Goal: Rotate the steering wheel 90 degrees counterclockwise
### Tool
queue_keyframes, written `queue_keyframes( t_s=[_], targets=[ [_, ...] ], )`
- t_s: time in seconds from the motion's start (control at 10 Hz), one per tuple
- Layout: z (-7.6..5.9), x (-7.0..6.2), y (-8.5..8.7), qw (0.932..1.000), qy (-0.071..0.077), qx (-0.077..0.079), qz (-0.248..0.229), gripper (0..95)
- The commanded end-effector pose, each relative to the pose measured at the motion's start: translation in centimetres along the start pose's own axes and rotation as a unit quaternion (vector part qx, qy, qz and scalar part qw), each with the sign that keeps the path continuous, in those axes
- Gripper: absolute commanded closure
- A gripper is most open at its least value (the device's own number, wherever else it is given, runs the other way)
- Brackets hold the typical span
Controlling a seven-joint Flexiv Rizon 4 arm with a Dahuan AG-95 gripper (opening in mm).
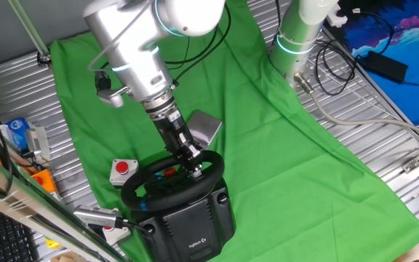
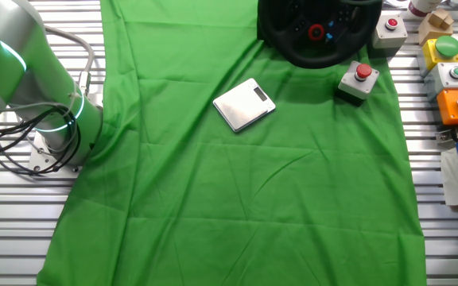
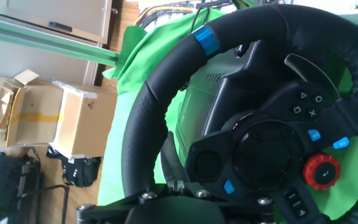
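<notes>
The steering wheel (image 1: 167, 183) is seen at the near edge of the green cloth (image 1: 282, 145) that covers the desk (image 1: 384, 124), mounted on a bulky black base (image 1: 195, 225) marked with a white logo. The gripper (image 1: 195, 164) is lowered onto the upper right part of the wheel's rim; whether the jaws are clamped on the rim or merely close to it cannot be told. In the hand view, a blue stripe (image 3: 206, 42) on the rim is shown up and left of the hub, with a red dial (image 3: 321, 172) at lower right. A flat silver digital scale lies just beyond the wheel, and a red push-button (image 2: 362, 74) on its small box stands beside it.
</notes>
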State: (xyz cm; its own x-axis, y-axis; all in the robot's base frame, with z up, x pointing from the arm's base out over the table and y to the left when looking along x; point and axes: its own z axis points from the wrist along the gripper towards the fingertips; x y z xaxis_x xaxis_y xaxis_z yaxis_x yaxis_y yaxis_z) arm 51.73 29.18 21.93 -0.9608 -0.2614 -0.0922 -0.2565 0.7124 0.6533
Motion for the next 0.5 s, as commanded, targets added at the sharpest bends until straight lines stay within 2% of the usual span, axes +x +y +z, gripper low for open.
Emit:
queue_keyframes(
  t_s=[0.1,0.3,0.4,0.5],
  targets=[
    [0.2,0.0,-0.7,1.0000,0.000,-0.002,-0.007,95.0],
    [0.3,0.0,-1.4,0.9998,0.001,-0.015,-0.014,95.0],
    [0.4,0.0,-1.6,0.9994,-0.001,-0.031,-0.018,95.0],
    [0.4,0.1,-1.7,0.9991,-0.001,-0.039,-0.020,95.0]
  ],
)
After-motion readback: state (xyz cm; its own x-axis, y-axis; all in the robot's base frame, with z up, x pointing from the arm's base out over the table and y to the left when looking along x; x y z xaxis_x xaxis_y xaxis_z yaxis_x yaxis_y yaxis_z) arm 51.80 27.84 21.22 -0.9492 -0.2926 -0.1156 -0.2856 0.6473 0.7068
